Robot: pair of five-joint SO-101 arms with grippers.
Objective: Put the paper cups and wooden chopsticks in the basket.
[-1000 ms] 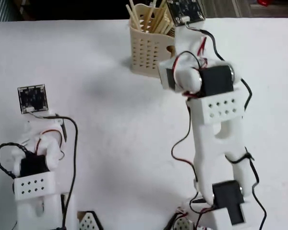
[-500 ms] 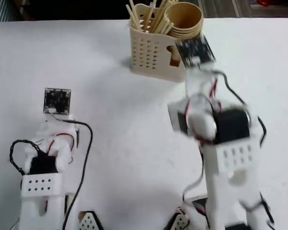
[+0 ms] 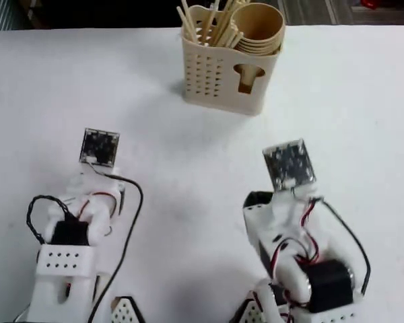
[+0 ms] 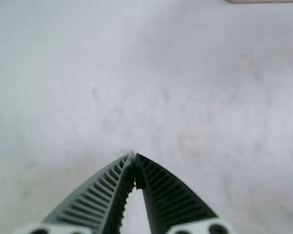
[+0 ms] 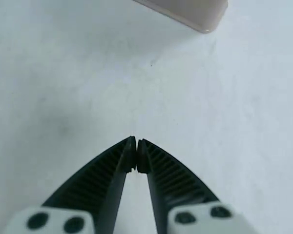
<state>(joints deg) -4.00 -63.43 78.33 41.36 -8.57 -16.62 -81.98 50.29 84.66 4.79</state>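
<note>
A cream perforated basket (image 3: pixel 219 79) stands at the back middle of the white table. Several wooden chopsticks (image 3: pixel 205 27) lean in its left part and stacked tan paper cups (image 3: pixel 258 28) sit in its right part. My left gripper (image 4: pixel 135 157) is shut with nothing in it, above bare table at the front left, under its arm (image 3: pixel 74 222). My right gripper (image 5: pixel 136 142) is shut and empty too, over the table at the front right, under its arm (image 3: pixel 296 242). The basket's base corner (image 5: pixel 195 12) lies ahead of the right gripper.
White table (image 3: pixel 155 155) spreads between the two arms and the basket. The table's far edge runs just behind the basket, with a dark floor beyond. Arm bases and cables sit along the front edge.
The right arm has pulled back from the basket to the front right of the table. The left arm has shifted a little to the right. The cups stand uncovered in the basket.
</note>
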